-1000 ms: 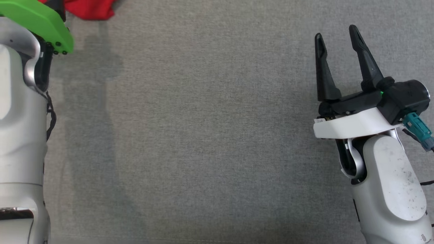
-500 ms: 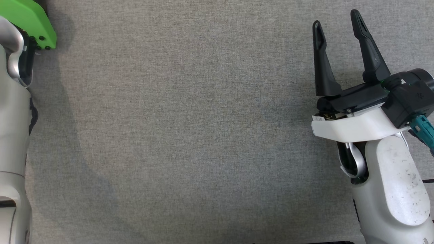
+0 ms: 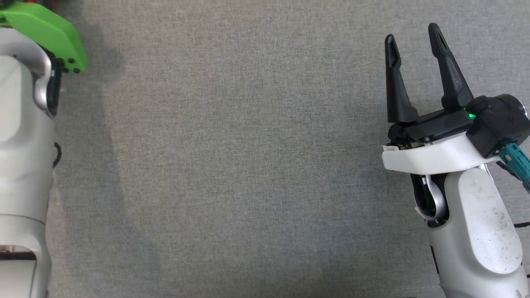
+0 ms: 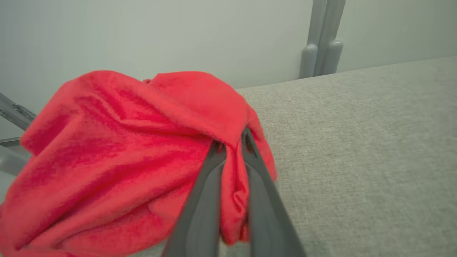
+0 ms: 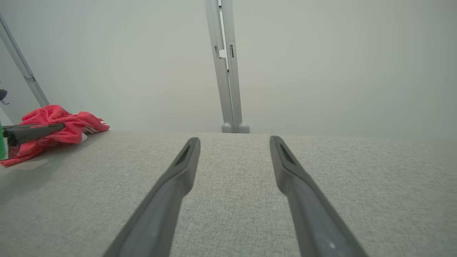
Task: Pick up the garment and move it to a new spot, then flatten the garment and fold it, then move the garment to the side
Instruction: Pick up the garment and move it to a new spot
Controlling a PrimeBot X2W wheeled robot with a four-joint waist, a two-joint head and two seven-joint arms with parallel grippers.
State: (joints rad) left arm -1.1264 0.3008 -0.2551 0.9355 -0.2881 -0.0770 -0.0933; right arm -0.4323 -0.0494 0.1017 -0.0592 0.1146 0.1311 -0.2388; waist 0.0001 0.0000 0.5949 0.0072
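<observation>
The garment [image 4: 117, 157] is a crumpled red cloth bunched at the far left end of the grey table. My left gripper [image 4: 231, 141] is shut on the garment, its two dark fingers pinching a fold at the right side of the heap. In the right wrist view the garment [image 5: 68, 125] lies far to the left, with a left finger [image 5: 35, 131] lying across it. My right gripper [image 3: 412, 35] hovers open over bare table on the right, with nothing between its fingers. The left forearm [image 3: 20, 145] runs up the left edge of the head view.
Grey fabric covers the table [image 3: 248, 165], which stretches wide between the two arms. A pale wall and an upright grey post [image 5: 228, 71] stand behind the table's far edge. A slanted metal strut [image 5: 21, 64] rises behind the garment.
The head camera has shifted, so the red garment at the top left a second ago has left that view. My left gripper has closed on the cloth. The right gripper stays open.
</observation>
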